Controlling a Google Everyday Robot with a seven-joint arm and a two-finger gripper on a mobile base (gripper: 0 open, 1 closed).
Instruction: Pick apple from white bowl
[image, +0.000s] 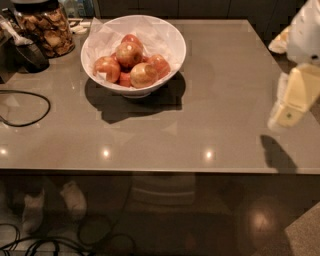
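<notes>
The white bowl (170, 37), lined with crumpled white paper, stands at the far left-centre of the grey table. It holds several red-yellow apples in a heap. The apple (144, 75) with a pale yellow-gold patch lies at the front right of the heap, touching its neighbours. My gripper (292, 100), pale yellow and white, hangs over the table's right edge. It is well to the right of the bowl, nearer than it, and holds nothing visible.
A glass jar of brown snacks (47, 27) stands at the far left corner beside a dark object (30, 55). A black cable (30, 107) loops on the table's left side. The table's front edge (160, 171) runs across the lower middle, with floor and cables below.
</notes>
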